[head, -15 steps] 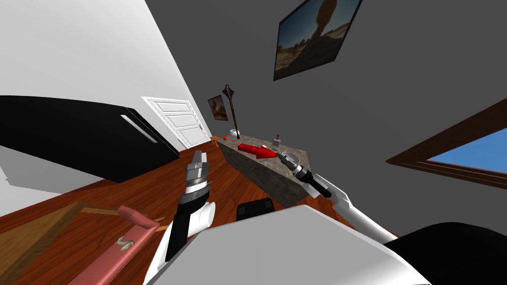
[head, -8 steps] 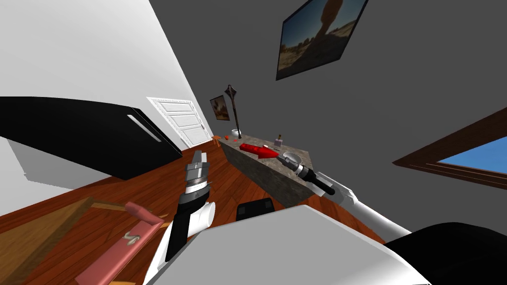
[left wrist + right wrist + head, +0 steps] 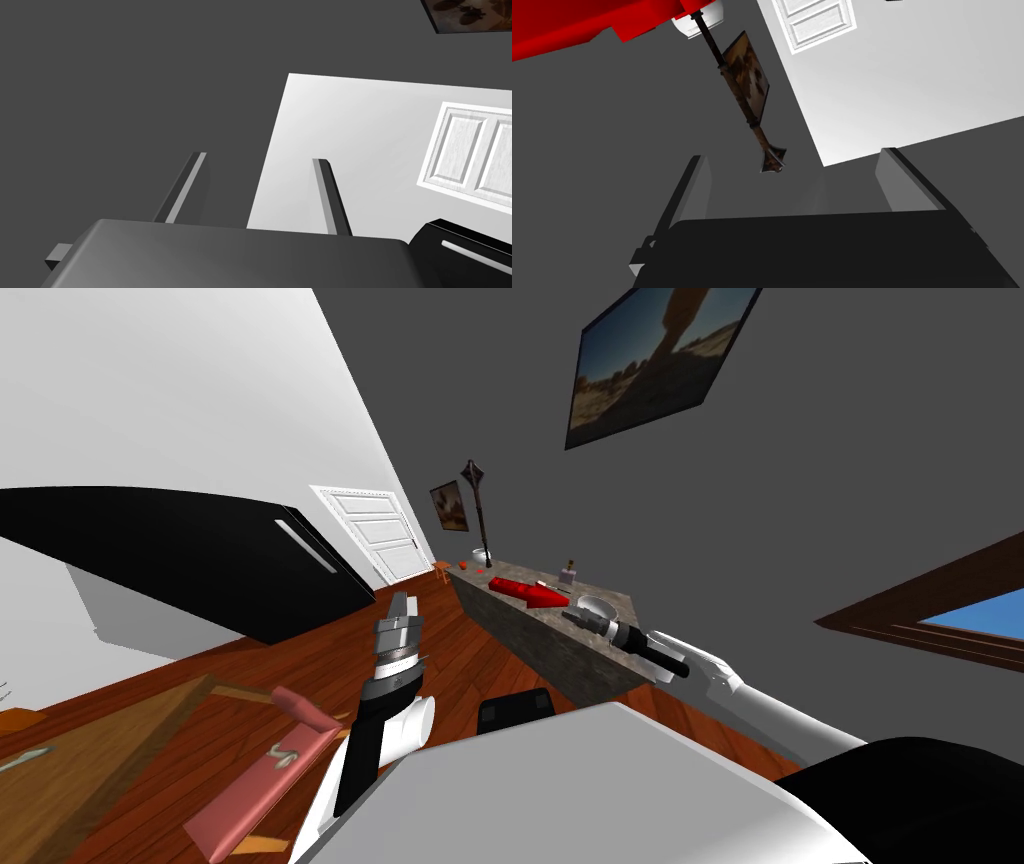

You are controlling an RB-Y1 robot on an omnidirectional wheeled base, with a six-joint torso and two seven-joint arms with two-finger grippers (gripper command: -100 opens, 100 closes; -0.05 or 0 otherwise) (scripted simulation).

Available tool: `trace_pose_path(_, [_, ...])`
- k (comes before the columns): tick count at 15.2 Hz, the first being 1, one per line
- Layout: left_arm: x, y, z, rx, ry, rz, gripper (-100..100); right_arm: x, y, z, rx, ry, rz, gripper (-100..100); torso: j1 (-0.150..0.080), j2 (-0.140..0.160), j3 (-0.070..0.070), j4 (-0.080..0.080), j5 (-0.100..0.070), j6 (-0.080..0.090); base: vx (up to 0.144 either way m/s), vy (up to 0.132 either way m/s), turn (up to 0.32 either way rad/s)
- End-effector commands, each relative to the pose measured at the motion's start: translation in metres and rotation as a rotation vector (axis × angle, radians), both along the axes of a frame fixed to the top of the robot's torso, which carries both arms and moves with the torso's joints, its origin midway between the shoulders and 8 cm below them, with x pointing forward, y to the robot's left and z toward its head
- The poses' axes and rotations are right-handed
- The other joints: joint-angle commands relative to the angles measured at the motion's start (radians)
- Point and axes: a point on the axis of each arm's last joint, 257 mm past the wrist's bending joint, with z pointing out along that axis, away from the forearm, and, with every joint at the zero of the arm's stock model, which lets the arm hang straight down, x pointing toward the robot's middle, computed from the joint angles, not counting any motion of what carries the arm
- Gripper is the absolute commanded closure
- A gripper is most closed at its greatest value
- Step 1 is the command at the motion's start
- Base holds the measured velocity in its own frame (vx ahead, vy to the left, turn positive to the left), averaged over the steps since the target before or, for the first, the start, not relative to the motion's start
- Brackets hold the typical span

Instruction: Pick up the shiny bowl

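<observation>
The shiny bowl sits on the near end of a mottled grey counter. My right gripper reaches in from the right and lies at the bowl's near rim; whether it touches is unclear. In the right wrist view the right gripper is open, with nothing in its grip; a dark staff and the wall show behind. My left gripper is raised over the wooden floor, left of the counter. The left gripper is open and holds nothing.
Beyond the bowl, the counter carries a red object, a small bottle and a white vase with a dark staff. A black cabinet stands left. A pink bench is on the floor.
The whole head view has shifted, so I have turned a little. My right forearm now lies lower and flatter toward the bowl. The left arm has kept its pose.
</observation>
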Motion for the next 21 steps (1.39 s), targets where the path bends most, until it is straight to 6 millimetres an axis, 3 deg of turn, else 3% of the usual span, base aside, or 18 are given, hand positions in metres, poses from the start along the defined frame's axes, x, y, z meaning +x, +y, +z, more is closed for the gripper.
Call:
trace_pose_path(1, [0.000, 0.000, 0.000, 0.000, 0.000, 0.000, 0, 0.000, -0.006, -0.005, -0.046, 0.012, 0.009, -100, 0.000, 0.000, 0.000, 0.000, 0.000, 0.000, 0.006, 0.038, 0.019])
trace_pose_path(2, [0.000, 0.000, 0.000, 0.000, 0.000, 0.000, 0, -0.002, -0.019, -0.020, -0.106, 0.037, 0.008, -100, 0.000, 0.000, 0.000, 0.000, 0.000, 0.000, 0.013, 0.051, 0.057])
trace_pose_path(4, [0.000, 0.000, 0.000, 0.000, 0.000, 0.000, 0, -0.002, -0.022, -0.019, -0.134, 0.040, 0.019, -100, 0.000, -0.001, 0.000, 0.000, 0.000, 0.000, 0.011, 0.045, 0.037])
trace_pose_path(5, [0.000, 0.000, 0.000, 0.000, 0.000, 0.000, 0, -0.005, -0.036, -0.034, -0.194, 0.066, 0.018, -100, 0.000, 0.000, 0.000, 0.000, 0.000, 0.000, 0.008, 0.044, 0.060])
trace_pose_path(7, [0.000, 0.000, 0.000, 0.000, 0.000, 0.000, 0, -0.005, -0.039, -0.032, -0.222, 0.070, 0.028, -100, 0.000, -0.001, 0.000, 0.000, 0.000, 0.000, 0.008, 0.044, 0.043])
trace_pose_path(8, [0.000, 0.000, 0.000, 0.000, 0.000, 0.000, 0, -0.009, -0.054, -0.046, -0.283, 0.096, 0.029, -100, 0.000, 0.000, 0.000, 0.000, 0.000, 0.000, 0.005, 0.044, 0.061])
trace_pose_path(10, [0.000, 0.000, 0.000, 0.000, 0.000, 0.000, 0, -0.009, -0.058, -0.044, -0.309, 0.099, 0.038, -100, 0.000, 0.000, 0.000, 0.000, 0.000, 0.000, 0.009, 0.039, 0.040])
trace_pose_path(11, [0.000, 0.000, 0.000, 0.000, 0.000, 0.000, 0, -0.013, -0.074, -0.056, -0.374, 0.126, 0.041, -100, 0.000, 0.000, 0.000, 0.000, 0.000, 0.000, 0.017, 0.044, 0.073])
trace_pose_path(13, [0.000, 0.000, 0.000, 0.000, 0.000, 0.000, 0, -0.013, -0.077, -0.055, -0.394, 0.128, 0.049, -100, 0.000, -0.001, -0.001, 0.000, 0.000, 0.000, 0.017, 0.042, 0.044])
trace_pose_path(14, [0.000, 0.000, 0.000, 0.000, 0.000, 0.000, 0, -0.018, -0.095, -0.066, -0.459, 0.156, 0.052, -100, 0.000, -0.001, -0.001, 0.000, 0.000, 0.000, 0.022, 0.044, 0.069])
trace_pose_path(16, [0.000, 0.000, 0.000, 0.000, 0.000, 0.000, 0, -0.018, -0.098, -0.064, -0.478, 0.158, 0.059, -100, 0.000, -0.001, -0.001, 0.000, 0.000, 0.000, 0.022, 0.034, 0.041])
trace_pose_path(17, [0.000, 0.000, 0.000, 0.000, 0.000, 0.000, 0, -0.024, -0.116, -0.073, -0.542, 0.187, 0.062, -100, -0.001, -0.001, -0.001, 0.000, 0.000, 0.000, 0.022, 0.034, 0.077])
trace_pose_path(19, [0.000, 0.000, 0.000, 0.000, 0.000, 0.000, 0, -0.023, -0.119, -0.071, -0.560, 0.188, 0.069, -100, 0.000, -0.002, -0.001, 0.000, 0.000, 0.000, 0.023, 0.032, 0.047])
trace_pose_path(20, [0.000, 0.000, 0.000, 0.000, 0.000, 0.000, 0, -0.030, -0.138, -0.080, -0.623, 0.217, 0.073, -100, -0.001, -0.001, -0.001, 0.000, 0.000, 0.000, 0.024, 0.033, 0.073])
trace_pose_path(21, [0.000, 0.000, 0.000, 0.000, 0.000, 0.000, 0, -0.029, -0.141, -0.077, -0.640, 0.218, 0.079, -100, -0.001, -0.001, -0.001, 0.000, 0.000, 0.000, 0.027, 0.034, 0.069])
